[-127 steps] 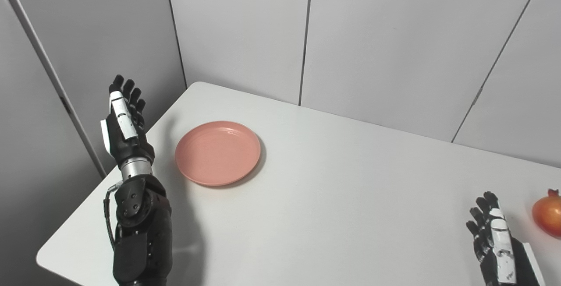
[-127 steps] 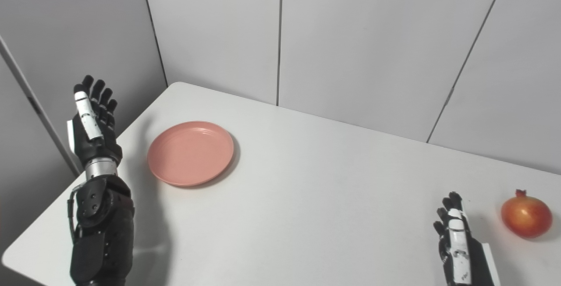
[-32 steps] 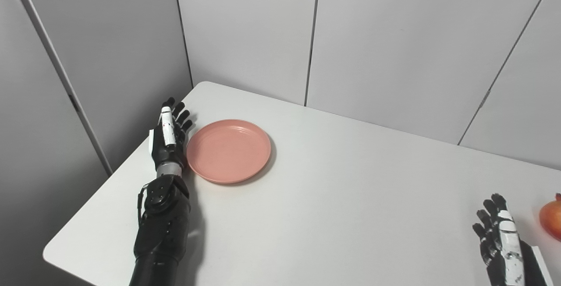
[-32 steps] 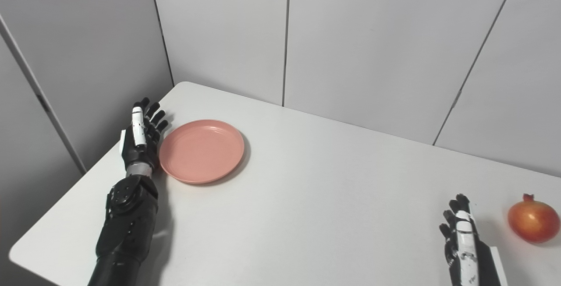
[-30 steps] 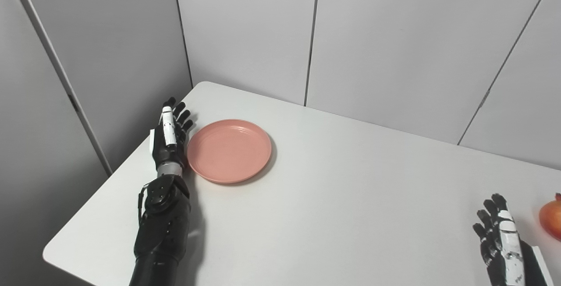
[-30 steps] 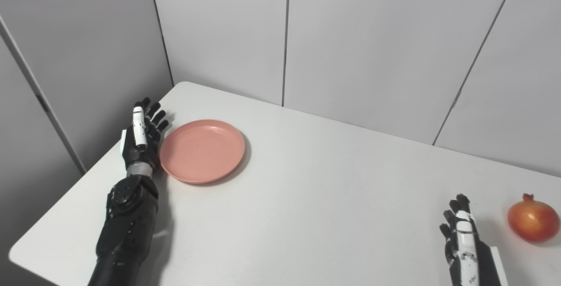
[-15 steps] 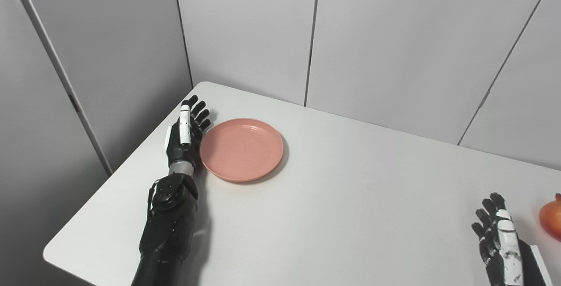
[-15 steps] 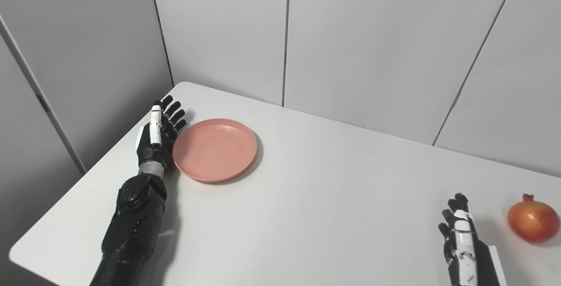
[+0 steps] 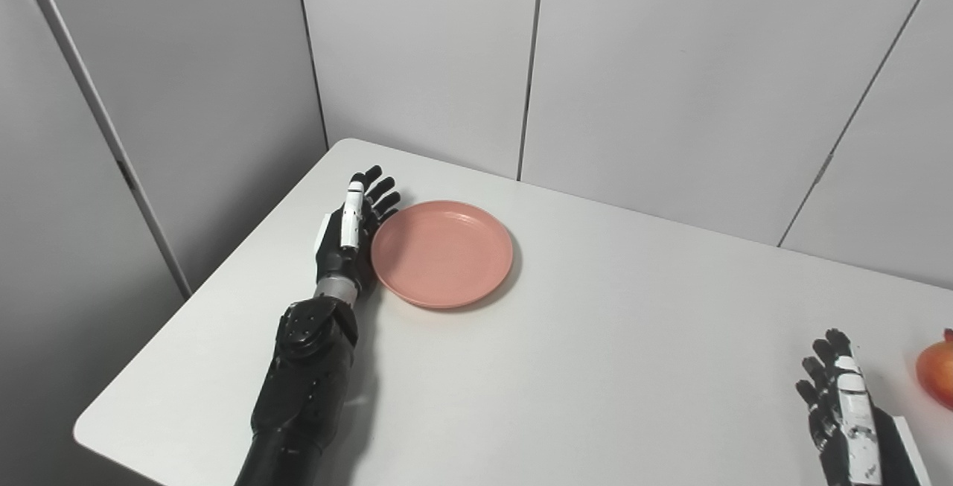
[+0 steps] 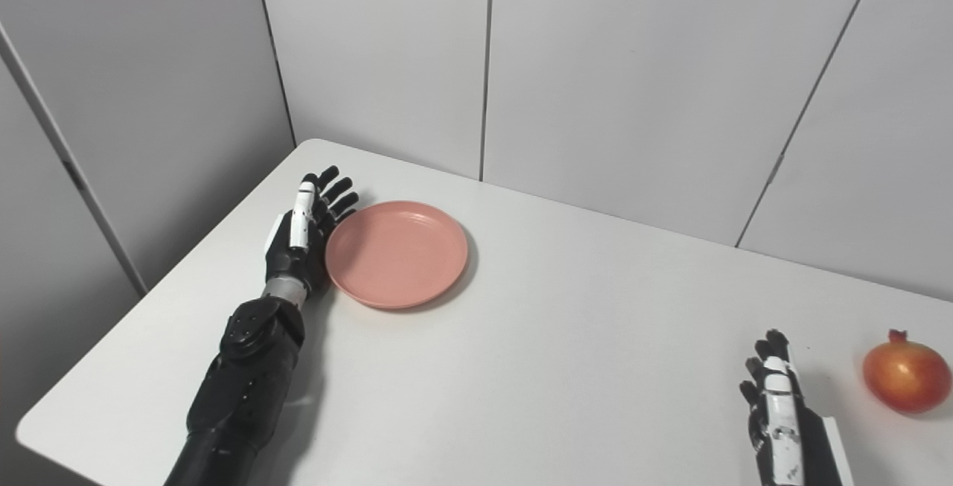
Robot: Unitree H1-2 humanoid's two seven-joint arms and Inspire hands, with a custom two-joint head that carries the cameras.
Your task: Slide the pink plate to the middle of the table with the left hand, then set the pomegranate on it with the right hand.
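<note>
Right now the left hand (image 9: 344, 237) stands on its edge on the worktop (image 9: 595, 367), its fingers (image 9: 376, 192) straight and spread, holding nothing. The flat of the hand is pressed against the left rim of the pink plate (image 9: 442, 253), so the plate lies just to the right of the fingers, touching them.

What could go wrong? The hand only pushes from one side. If it pushes a bit too far or too near on the rim, the plate may turn and slip away toward the wall or toward the near edge. If the hand lifts a little, the low rim could slide under it and the plate would stop. A push that is too fast could send the plate past the middle.

The plate sits flat in the far left part of the worktop, and the middle is well off to its right, so I think the slide is only partly done.

Far off, near the right edge, the right hand (image 10: 778, 411) waits low with its fingers loose and apart, empty. The pomegranate (image 10: 906, 379) sits on the worktop just to the right of that hand, not touching it. It is round, so a bump from the hand could make it roll off the right side.
</note>
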